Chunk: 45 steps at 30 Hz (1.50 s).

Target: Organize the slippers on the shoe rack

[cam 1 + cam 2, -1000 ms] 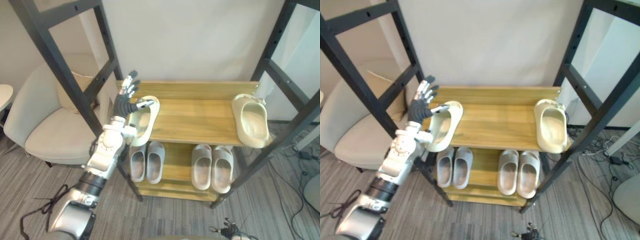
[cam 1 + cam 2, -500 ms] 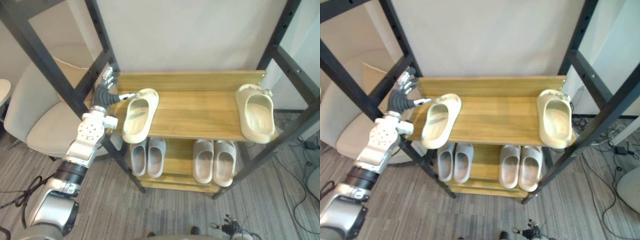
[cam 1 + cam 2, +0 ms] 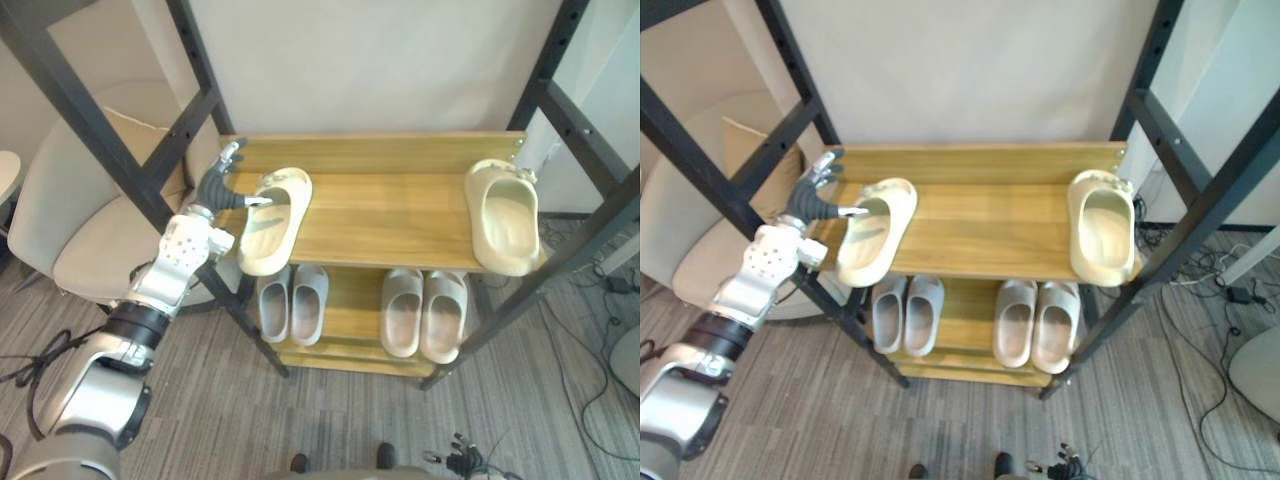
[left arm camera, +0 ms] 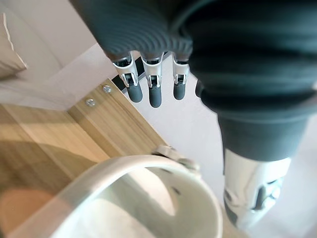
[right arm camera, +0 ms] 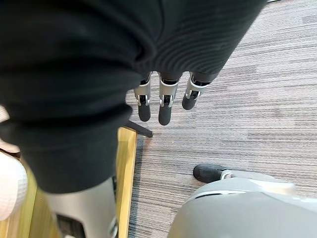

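A cream slipper (image 3: 272, 218) lies at the left end of the wooden top shelf (image 3: 390, 215) of the shoe rack, its near end hanging over the front edge. My left hand (image 3: 213, 190) is just to its left, open, fingers spread, with the thumb tip at the slipper's rim (image 4: 148, 166). A second cream slipper (image 3: 503, 225) lies at the shelf's right end, also overhanging the front. My right hand (image 5: 163, 101) hangs open over the carpet beside the rack's lower edge.
Two pairs of grey slippers (image 3: 293, 300) (image 3: 425, 312) stand on the lower shelf. Black metal posts (image 3: 130, 150) (image 3: 570, 85) flank the rack on both sides. A beige armchair (image 3: 85, 240) stands close at the left. Grey carpet (image 3: 330, 430) lies in front.
The camera has shifted. My left hand has drawn back from over the left slipper's rim to its left side, fingers lowered, thumb still at the rim.
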Motion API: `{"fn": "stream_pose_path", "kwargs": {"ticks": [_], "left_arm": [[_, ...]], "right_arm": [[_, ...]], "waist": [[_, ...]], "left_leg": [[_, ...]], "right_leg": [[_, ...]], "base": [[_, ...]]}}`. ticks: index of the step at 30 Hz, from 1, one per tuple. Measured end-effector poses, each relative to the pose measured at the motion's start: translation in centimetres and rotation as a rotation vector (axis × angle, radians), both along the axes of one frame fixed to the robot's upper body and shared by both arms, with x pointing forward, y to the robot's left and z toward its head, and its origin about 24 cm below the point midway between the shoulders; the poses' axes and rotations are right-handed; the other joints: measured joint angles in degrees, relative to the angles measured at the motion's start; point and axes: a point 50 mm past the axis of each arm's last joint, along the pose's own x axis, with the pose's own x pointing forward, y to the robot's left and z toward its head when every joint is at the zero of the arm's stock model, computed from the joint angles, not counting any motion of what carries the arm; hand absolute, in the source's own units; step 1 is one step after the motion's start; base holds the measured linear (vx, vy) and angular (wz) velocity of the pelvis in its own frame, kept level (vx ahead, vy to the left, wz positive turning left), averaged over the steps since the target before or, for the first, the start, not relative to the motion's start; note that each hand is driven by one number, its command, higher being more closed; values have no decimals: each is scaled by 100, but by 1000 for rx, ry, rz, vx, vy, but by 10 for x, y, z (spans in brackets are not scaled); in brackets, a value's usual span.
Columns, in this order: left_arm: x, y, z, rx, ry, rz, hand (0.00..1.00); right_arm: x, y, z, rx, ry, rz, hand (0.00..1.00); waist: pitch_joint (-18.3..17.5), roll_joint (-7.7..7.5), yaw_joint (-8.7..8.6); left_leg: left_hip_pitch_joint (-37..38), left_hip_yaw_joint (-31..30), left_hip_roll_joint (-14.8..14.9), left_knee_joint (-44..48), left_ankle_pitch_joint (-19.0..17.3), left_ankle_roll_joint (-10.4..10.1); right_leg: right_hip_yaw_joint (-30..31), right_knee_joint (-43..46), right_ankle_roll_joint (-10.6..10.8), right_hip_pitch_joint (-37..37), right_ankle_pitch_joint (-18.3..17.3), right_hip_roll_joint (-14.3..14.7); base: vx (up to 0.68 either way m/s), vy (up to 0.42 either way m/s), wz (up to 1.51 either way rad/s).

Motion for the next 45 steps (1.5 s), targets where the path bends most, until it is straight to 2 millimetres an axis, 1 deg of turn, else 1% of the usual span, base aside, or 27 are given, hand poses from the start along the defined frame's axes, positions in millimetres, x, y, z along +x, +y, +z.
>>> {"fn": "stream_pose_path", "kwargs": {"ticks": [4,6,11,13,15,16,17,18,20,23,24,29,32,37,42,45], "left_arm": [[6,4,0,40,18,34,0],[11,8,1,77,32,60,0],[16,10,3,113,46,79,0],[23,8,15,125,36,86,0],[26,7,20,126,30,94,0],[29,4,24,121,26,96,0],[31,2,25,121,23,93,0],[33,-3,30,122,11,83,0],[35,-9,35,113,0,71,0],[37,-14,39,107,-14,65,0],[38,-14,40,103,-15,68,100],[41,-23,37,87,3,67,100],[42,-21,34,92,10,92,100],[44,-22,38,39,-12,110,100],[44,-22,43,24,-28,115,100],[44,-22,43,20,-31,119,100]], "right_arm": [[2,0,2,-2,-14,1,0],[3,0,2,-3,-23,3,0],[5,0,3,-3,-33,4,0],[7,1,4,1,-42,2,0],[7,1,4,3,-43,-4,0],[6,1,4,3,-43,-6,0],[6,1,4,3,-43,-7,0],[8,2,4,5,-47,-8,0],[9,1,4,5,-54,-12,0],[11,1,6,4,-67,-20,0],[13,1,7,5,-78,-25,0],[13,1,7,7,-85,-36,0],[13,1,7,5,-86,-41,0],[10,0,7,12,-86,-68,0],[11,2,8,14,-98,-73,0],[13,3,9,16,-109,-72,0]], "waist": [[40,17,-1],[74,15,-1],[105,16,-13],[115,12,-91],[121,22,-105],[133,43,-131],[137,51,-149],[139,49,-228],[142,46,-285],[144,46,-300],[146,45,-301],[183,42,-299],[192,44,-284],[208,62,-315],[208,62,-324],[223,49,-320]], "left_leg": [[-58,45,9,-20,29,-36],[-60,84,37,-99,61,-22],[-127,183,63,-96,60,-22],[-228,258,63,-105,91,-29],[-232,356,64,-104,136,-33],[-224,368,55,-98,148,-38],[-216,375,54,-99,147,-38],[-215,394,50,-102,145,-39],[-212,426,38,-102,145,-40],[-180,524,18,-101,145,-40],[-175,538,13,-100,144,-39],[-166,623,33,-93,93,-15],[-159,783,40,-93,84,-10],[-143,833,74,-93,71,-30],[-133,821,83,-94,71,-33],[-54,808,66,-97,70,-32]], "right_leg": [[43,-8,-29,-81,36,10],[90,-21,-39,-174,56,38],[177,-90,-45,-269,123,61],[273,-148,-54,-343,240,79],[322,-197,-28,-364,312,81],[342,-215,-78,-365,368,77],[342,-214,-81,-363,384,77],[359,-216,-83,-363,384,84],[381,-222,-84,-364,384,85],[449,-226,-84,-363,384,74],[460,-228,-84,-362,384,70],[526,-248,-81,-364,402,86],[643,-385,-63,-363,496,88],[664,-407,-77,-364,532,117],[648,-407,-84,-345,537,123],[632,-433,-84,-241,537,112]], "base": [[-47,-13,-8],[-78,-24,-7],[-32,-19,-10],[33,-5,-23],[57,4,-27],[82,3,-23],[106,5,-11],[73,4,-2],[72,3,-4],[48,9,-11],[2,1,-6],[-38,-6,-5],[-36,-11,-23],[3,-6,-5],[22,-6,0],[9,5,3]]}}
